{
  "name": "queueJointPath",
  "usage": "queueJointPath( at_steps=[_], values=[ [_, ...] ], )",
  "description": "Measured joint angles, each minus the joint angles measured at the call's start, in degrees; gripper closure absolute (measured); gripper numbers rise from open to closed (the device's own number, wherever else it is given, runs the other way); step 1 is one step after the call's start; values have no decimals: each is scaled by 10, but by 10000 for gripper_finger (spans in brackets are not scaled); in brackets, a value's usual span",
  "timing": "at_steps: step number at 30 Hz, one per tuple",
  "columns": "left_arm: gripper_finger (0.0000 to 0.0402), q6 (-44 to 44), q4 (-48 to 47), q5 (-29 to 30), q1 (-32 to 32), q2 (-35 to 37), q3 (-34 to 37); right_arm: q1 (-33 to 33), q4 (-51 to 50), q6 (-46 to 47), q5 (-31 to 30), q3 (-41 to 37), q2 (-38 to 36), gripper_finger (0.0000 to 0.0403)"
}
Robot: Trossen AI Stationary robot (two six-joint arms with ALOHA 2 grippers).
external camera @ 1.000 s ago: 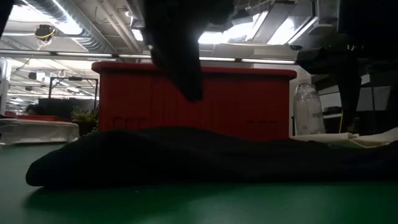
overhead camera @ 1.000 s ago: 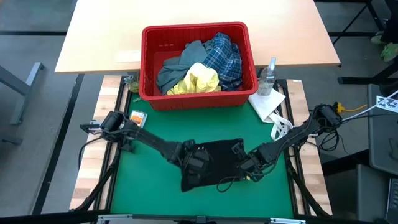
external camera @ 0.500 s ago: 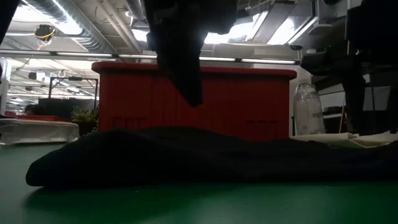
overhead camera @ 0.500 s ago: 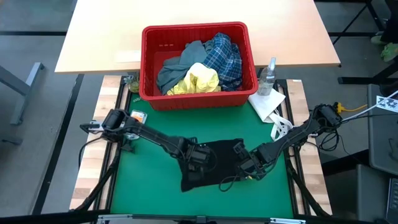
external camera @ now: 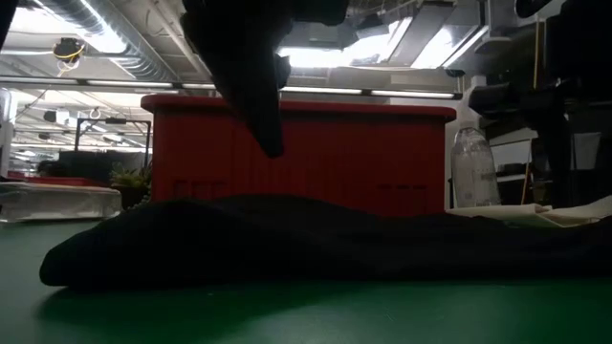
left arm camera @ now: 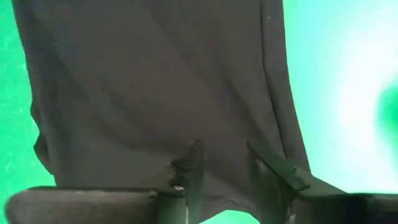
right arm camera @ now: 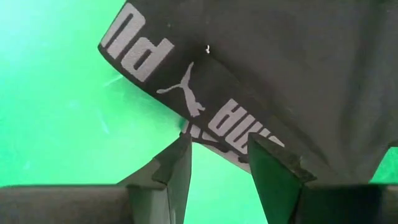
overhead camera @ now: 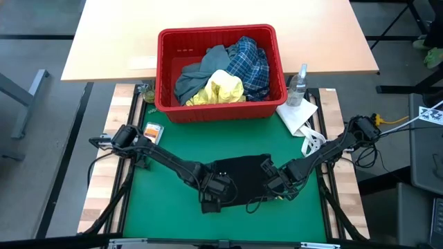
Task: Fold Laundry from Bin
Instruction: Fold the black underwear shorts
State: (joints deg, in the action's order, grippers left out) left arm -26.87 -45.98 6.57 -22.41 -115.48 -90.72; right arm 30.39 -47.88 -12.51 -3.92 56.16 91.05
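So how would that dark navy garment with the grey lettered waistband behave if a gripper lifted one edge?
Probably floppy: the dark navy garment lies flat and creased on the green mat, so it would likely drape and sag. Its grey lettered waistband looks thicker and may hold shape slightly better.

Lab; exposed ceiling ducts (external camera: 124, 43), strip lights (external camera: 96, 36)

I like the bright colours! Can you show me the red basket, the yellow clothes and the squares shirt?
red basket (overhead camera: 165, 69): high view, left wall's rim.
yellow garment (overhead camera: 223, 88): high view, its middle, inside the basket.
plaid shirt (overhead camera: 250, 63): high view, its blue-white middle.
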Motion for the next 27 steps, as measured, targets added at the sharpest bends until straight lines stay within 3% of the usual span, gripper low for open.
queueJointPath(
  at_steps=[9, 20, 27],
  values=[
    [217, -14, 4, 34, 21, 0, 0, 0, 18, 0, 0, 0, 0, 247],
    [212, -10, 1, 19, 92, 0, 0, 0, 39, 1, -1, 0, 0, 247],
    [212, -11, -91, -17, 112, 0, 0, 0, 40, 2, -1, 0, 0, 247]
  ],
)
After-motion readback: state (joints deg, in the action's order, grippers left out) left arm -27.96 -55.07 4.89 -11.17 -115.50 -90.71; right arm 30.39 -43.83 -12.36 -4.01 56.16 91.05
